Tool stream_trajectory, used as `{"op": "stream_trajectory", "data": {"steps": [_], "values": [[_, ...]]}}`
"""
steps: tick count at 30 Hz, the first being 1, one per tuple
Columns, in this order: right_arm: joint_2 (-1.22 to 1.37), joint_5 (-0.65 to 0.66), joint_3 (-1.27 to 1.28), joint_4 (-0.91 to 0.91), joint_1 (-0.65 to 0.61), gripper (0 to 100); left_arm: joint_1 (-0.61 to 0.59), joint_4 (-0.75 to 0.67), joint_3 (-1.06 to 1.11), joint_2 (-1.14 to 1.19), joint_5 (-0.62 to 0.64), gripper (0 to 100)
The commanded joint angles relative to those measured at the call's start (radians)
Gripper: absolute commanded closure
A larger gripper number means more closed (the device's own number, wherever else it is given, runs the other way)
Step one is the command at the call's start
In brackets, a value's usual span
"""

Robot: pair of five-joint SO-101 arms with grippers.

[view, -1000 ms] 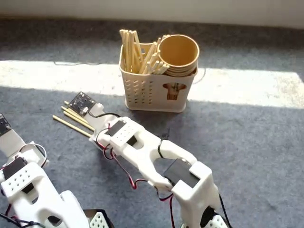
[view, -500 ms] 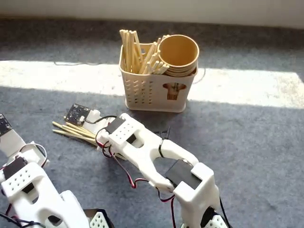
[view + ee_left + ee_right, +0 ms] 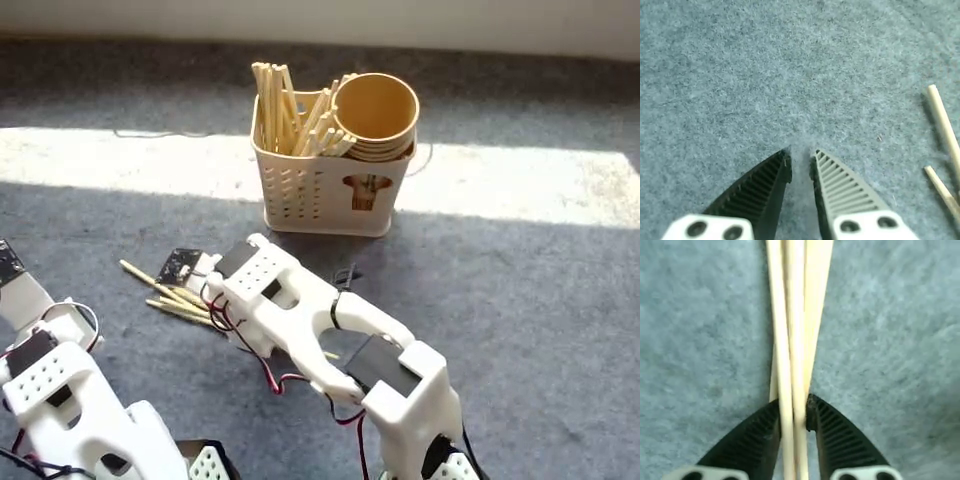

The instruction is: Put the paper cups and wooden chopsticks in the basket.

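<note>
A cream plastic basket (image 3: 325, 195) stands at the back, holding several wooden chopsticks (image 3: 275, 105) and a stack of paper cups (image 3: 375, 110). A few loose chopsticks (image 3: 160, 290) lie on the grey carpet in front of it. My right gripper (image 3: 792, 402) is low over the carpet and shut on this bundle (image 3: 792, 315), which runs out ahead between its fingers. In the high view the right gripper (image 3: 195, 288) sits at the bundle's near end. My left gripper (image 3: 801, 152) hovers over bare carpet with a narrow gap between its fingers and nothing in it; two chopstick ends (image 3: 942, 125) lie off to its side.
The left arm (image 3: 50, 385) sits at the near left corner and the right arm's body (image 3: 330, 330) stretches across the middle. A sunlit band of carpet (image 3: 520, 180) runs behind the basket. Open carpet lies to the right.
The right gripper has pulled back toward the near side, dragging the chopstick bundle with it; the sticks have turned and slid closer. The left arm has not moved.
</note>
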Motion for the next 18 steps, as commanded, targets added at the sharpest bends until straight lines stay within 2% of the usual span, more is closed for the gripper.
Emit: {"op": "stream_trajectory", "data": {"steps": [1,11,18], "values": [[-0.036,-0.046,-0.018,0.031,0.002,89.4,0.024,-0.018,-0.033,-0.018,0.008,93],[-0.34,-0.078,0.058,0.013,-0.038,89.2,0.024,-0.018,-0.033,-0.018,0.008,93],[-0.361,-0.078,0.084,-0.16,-0.137,89.2,0.024,-0.018,-0.033,-0.018,0.008,93]]}}
